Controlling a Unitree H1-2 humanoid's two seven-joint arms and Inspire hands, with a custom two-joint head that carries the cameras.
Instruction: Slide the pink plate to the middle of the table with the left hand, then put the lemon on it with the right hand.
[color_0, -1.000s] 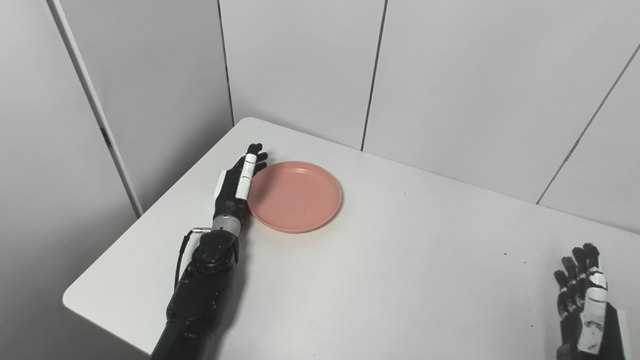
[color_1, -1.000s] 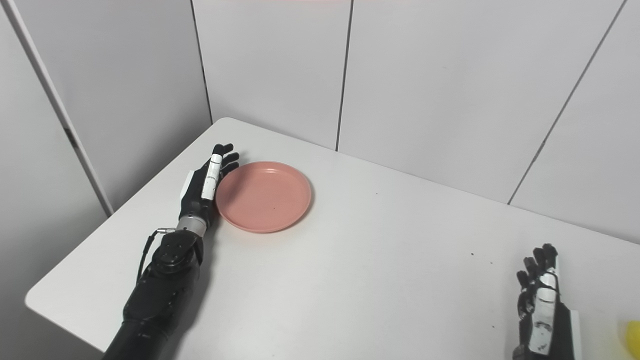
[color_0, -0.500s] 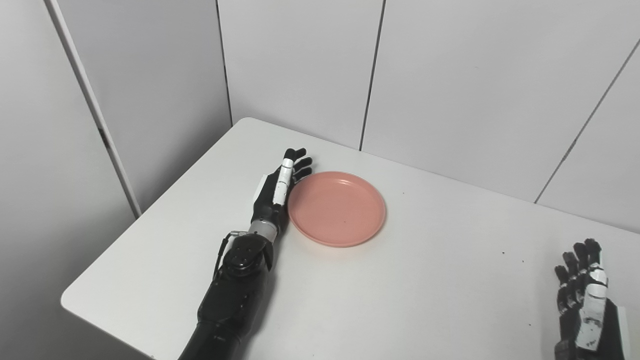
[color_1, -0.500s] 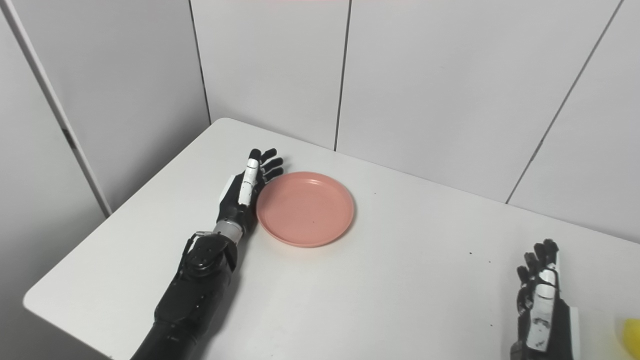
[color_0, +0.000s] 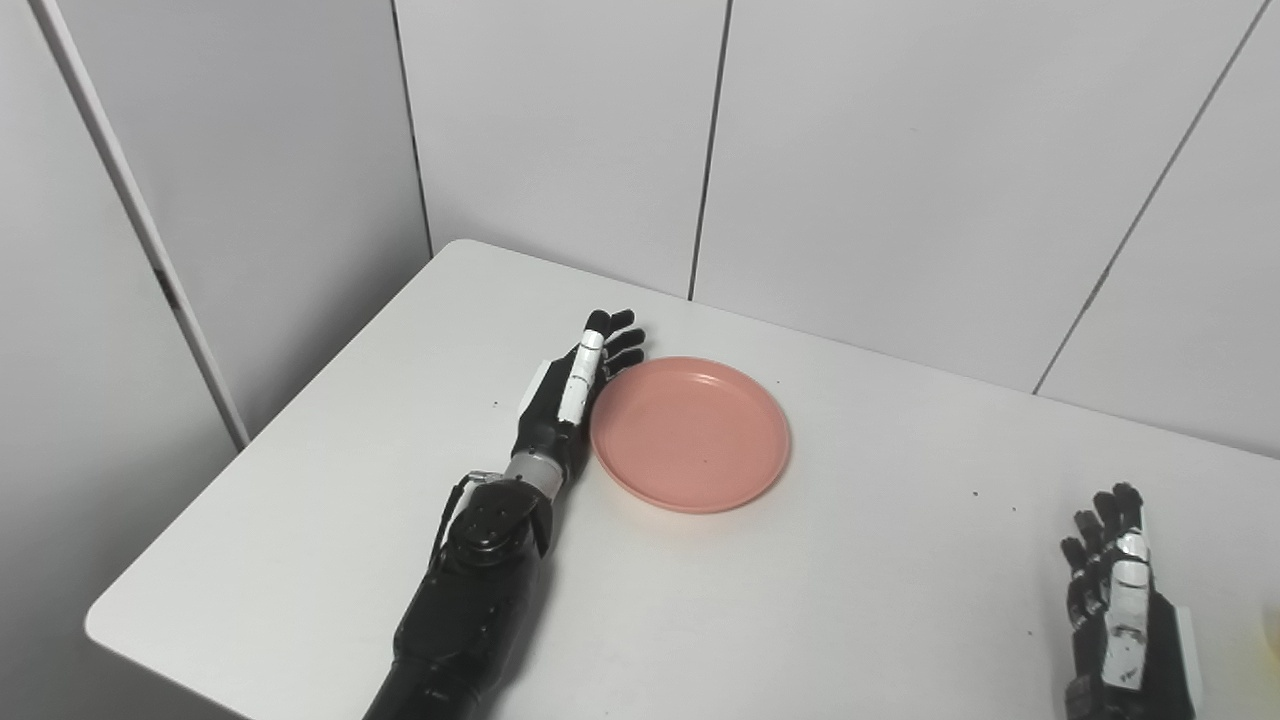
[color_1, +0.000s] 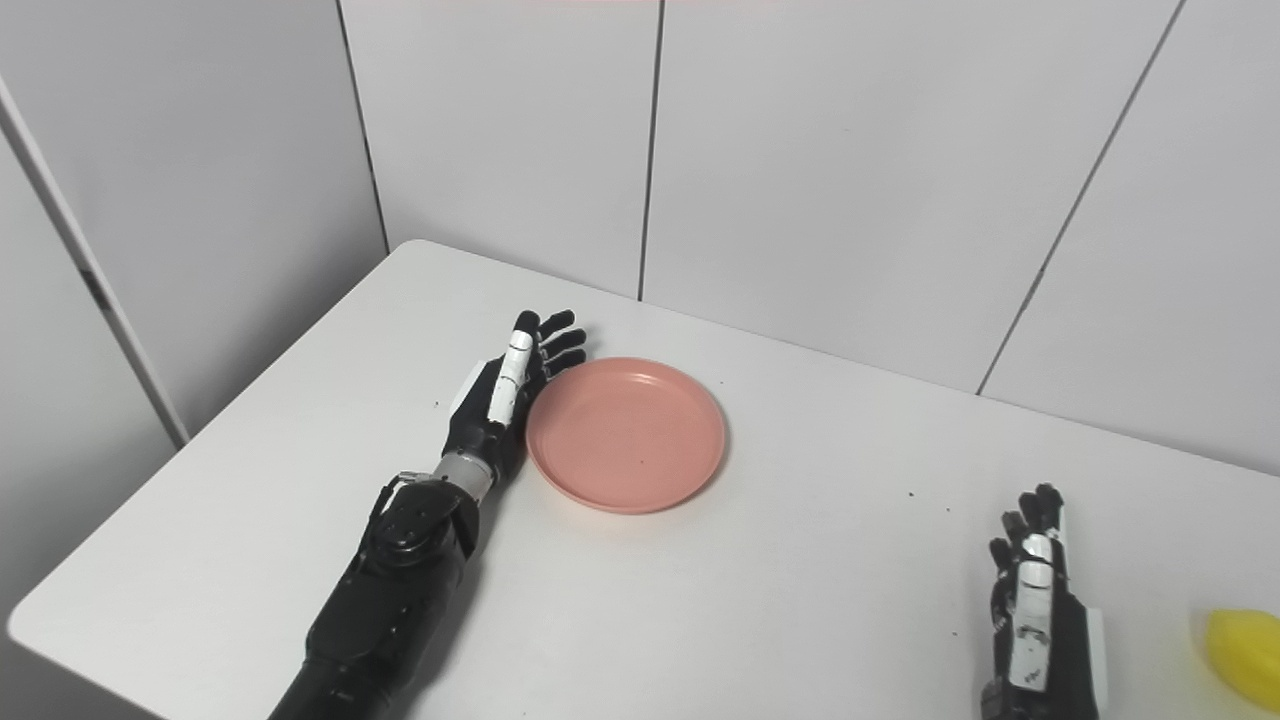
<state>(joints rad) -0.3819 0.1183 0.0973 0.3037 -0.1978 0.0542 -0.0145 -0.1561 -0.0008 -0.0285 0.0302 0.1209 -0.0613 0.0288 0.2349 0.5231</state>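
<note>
The pink plate (color_0: 690, 434) lies flat on the white table (color_0: 850, 600), left of its middle. My left hand (color_0: 572, 388) is open, set on edge with fingers straight, and its palm side rests against the plate's left rim. My right hand (color_1: 1035, 600) is open and empty at the bottom right, fingers pointing up. The yellow lemon (color_1: 1243, 644) lies on the table just right of my right hand, cut off by the picture's edge. The plate holds nothing.
Grey wall panels stand close behind the table and along its left side. The table's rounded far-left corner (color_0: 462, 250) and front-left corner (color_0: 105, 625) are in view. A few dark specks (color_0: 975, 494) dot the tabletop right of the plate.
My left hand has pushed the plate to the right across the table. The camera has also swung right, bringing the lemon further into view. My right hand has stayed put.
</note>
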